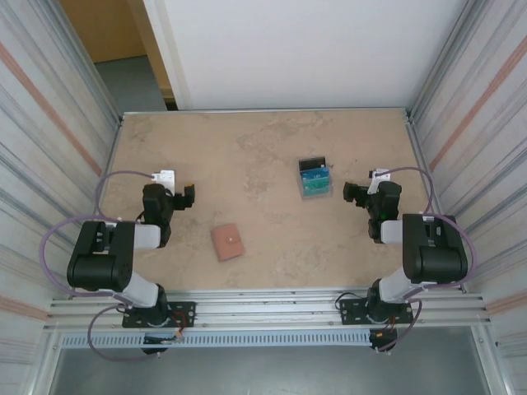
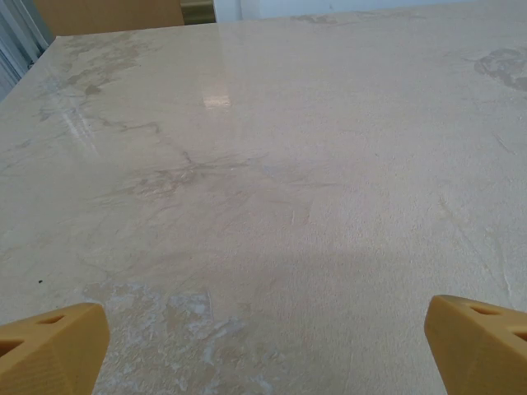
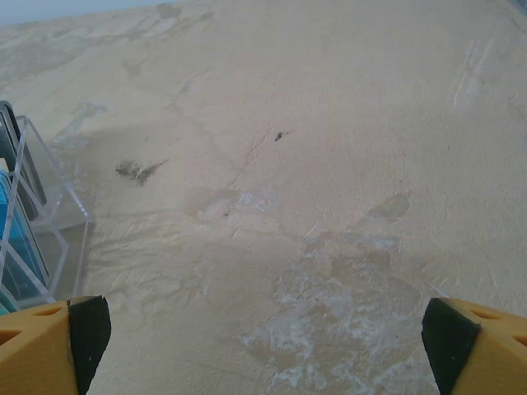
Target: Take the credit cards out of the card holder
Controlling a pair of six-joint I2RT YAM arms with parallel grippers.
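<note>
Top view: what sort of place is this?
Probably a robot test cell: left arm and right arm bolted to a rail at a table, panels on both sides, a wallet and card stand laid out.

Beige marbled tabletop (image 1: 263, 148) sits between ribbed metal walls (image 1: 49, 107), white panel (image 1: 313, 49) behind, perhaps a wooden door (image 1: 103, 29).

1. A robotics lab test cell: a marble-patterned desk (image 1: 272, 140) is boxed in by ribbed panels (image 1: 45, 140) along its left and right sides.
2. A left arm (image 1: 103, 259) and a right arm (image 1: 432, 247) are bolted to aluminium rails (image 1: 263, 311) (slotted extrusions) at the desk's near edge.
3. A plain white board (image 1: 313, 49) stands behind the desk's far edge.
</note>
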